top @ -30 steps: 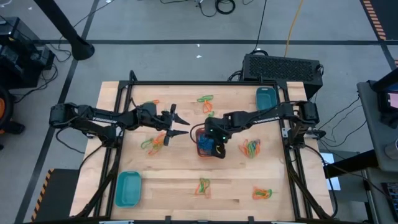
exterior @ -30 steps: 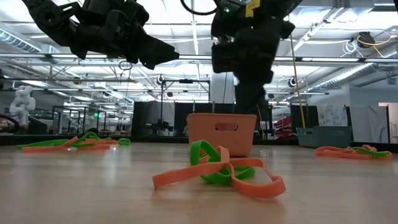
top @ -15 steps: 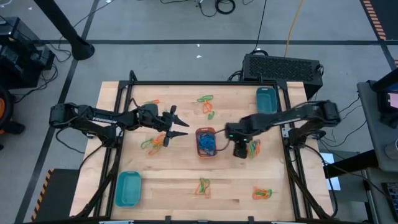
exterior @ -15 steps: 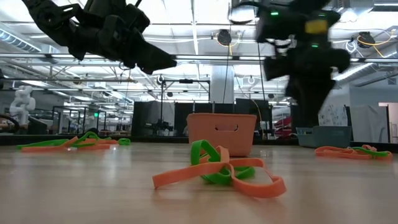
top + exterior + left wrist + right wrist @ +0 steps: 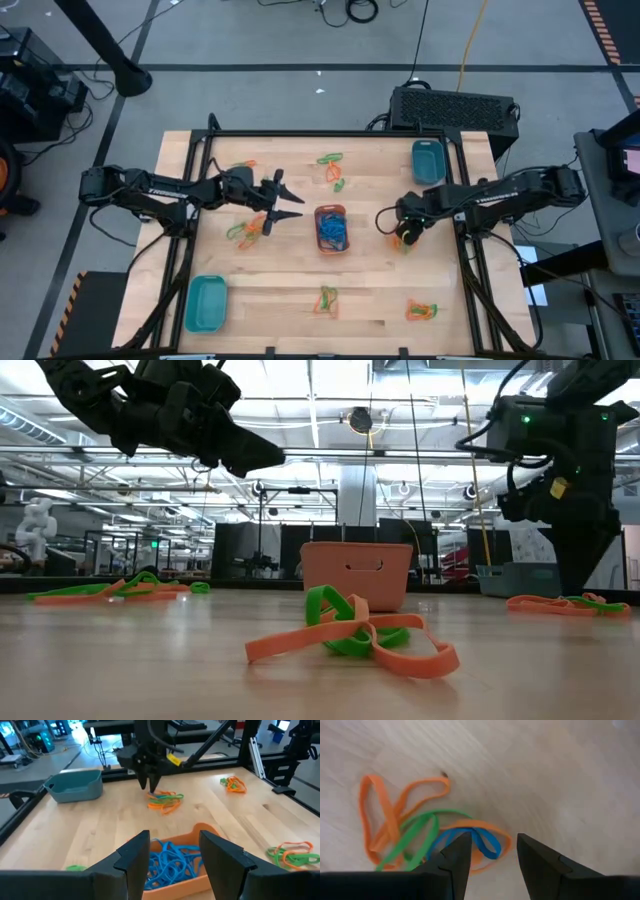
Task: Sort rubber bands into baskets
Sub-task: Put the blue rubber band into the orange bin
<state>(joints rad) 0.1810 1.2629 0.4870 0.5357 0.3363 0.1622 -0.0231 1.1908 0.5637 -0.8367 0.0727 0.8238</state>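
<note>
The right gripper (image 5: 490,852) hangs with fingers apart and empty directly over a tangle of orange, green and blue rubber bands (image 5: 427,840) on the table, right of the orange basket (image 5: 332,229).

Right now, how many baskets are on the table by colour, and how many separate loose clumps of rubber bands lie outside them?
Orange basket: 1, holding blue bands
Teal baskets: 2
Loose clumps of rubber bands: 6
Total: 3 baskets, 6 clumps
</note>
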